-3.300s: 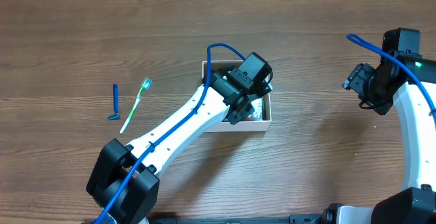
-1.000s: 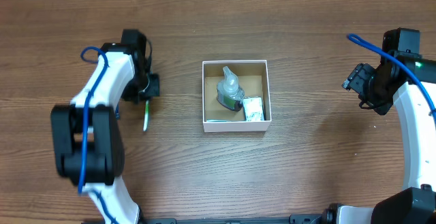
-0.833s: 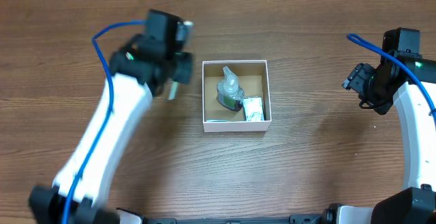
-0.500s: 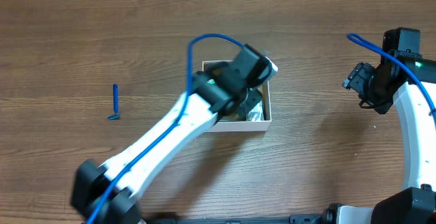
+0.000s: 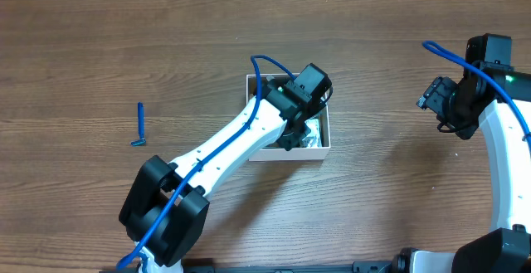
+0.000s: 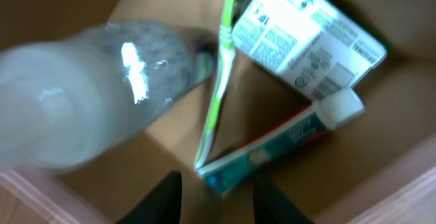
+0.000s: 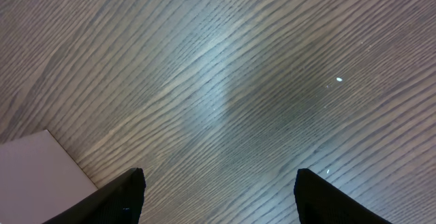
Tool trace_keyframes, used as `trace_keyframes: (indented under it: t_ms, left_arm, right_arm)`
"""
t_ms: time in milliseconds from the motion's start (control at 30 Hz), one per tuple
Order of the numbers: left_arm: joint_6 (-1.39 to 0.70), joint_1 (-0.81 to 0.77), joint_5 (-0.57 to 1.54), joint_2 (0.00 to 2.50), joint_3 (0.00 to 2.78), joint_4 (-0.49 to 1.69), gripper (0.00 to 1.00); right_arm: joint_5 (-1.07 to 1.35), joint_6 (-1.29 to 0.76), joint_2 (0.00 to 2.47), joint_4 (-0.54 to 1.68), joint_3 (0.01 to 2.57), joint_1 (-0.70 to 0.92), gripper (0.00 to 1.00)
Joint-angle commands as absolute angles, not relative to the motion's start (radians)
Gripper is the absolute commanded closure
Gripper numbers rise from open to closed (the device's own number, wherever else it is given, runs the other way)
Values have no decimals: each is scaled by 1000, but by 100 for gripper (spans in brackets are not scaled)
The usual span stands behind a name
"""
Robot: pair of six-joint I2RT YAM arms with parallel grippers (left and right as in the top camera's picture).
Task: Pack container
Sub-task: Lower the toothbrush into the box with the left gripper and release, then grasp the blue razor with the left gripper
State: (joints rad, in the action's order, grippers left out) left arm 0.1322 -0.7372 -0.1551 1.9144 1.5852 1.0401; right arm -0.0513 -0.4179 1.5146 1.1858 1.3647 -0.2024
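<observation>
The container (image 5: 309, 153) is a small white-walled box with a brown inside, at the table's middle. My left gripper (image 6: 218, 200) is down inside it, open, with nothing between its fingers. In the left wrist view the brown floor (image 6: 167, 139) holds a clear bottle (image 6: 82, 98) standing upright, a green toothbrush (image 6: 216, 81), a white printed packet (image 6: 306, 37) and a toothpaste tube (image 6: 283, 139). In the overhead view the left arm hides most of the box's inside. My right gripper (image 7: 218, 197) is open and empty over bare table at the far right (image 5: 433, 100).
A blue razor (image 5: 139, 125) lies on the wood table (image 5: 382, 198) at the left, well apart from the box. A white flat corner (image 7: 34, 176) shows at the lower left of the right wrist view; I cannot tell what it is.
My left arm swung left to the green toothbrush beside the razor, carried it back and let it go in the box. The right arm has not moved.
</observation>
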Motion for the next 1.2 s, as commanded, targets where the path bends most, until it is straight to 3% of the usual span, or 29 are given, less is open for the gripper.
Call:
trace_keyframes:
  t_ms: [0,133,333,467,667,900,1167]
  left_arm:
    - [43,-732,-223,1850,1758,1121,66]
    - [-96,-699,-372,1726,1801,1142,64]
    - [-365,-402,-413,1632,1800,1263,34]
    - [-371,-133,-302,1683,1761,1273,32]
    - [-370,55,-234,1837,1665,1232,28]
    - [-247,133,-59,2051,1549,1101,27]
    - [-219,148,-51,2197,1545,1057,27]
  right_arm:
    - [-51,-414,1509,1180,1362,-202,28]
    - [-51,-414,1509,1180,1362,-202,28]
    - [-51,-414,1509,1180,1362,-202,28]
    - [-50,-414,1509,1181,1362,-202,28]
    - [-50,-414,1509,1184,1362,-202,28]
    - [-50,-414,1509,1184,1362,-202,28]
    - [-51,-414,1509,1183,1362,-202,28]
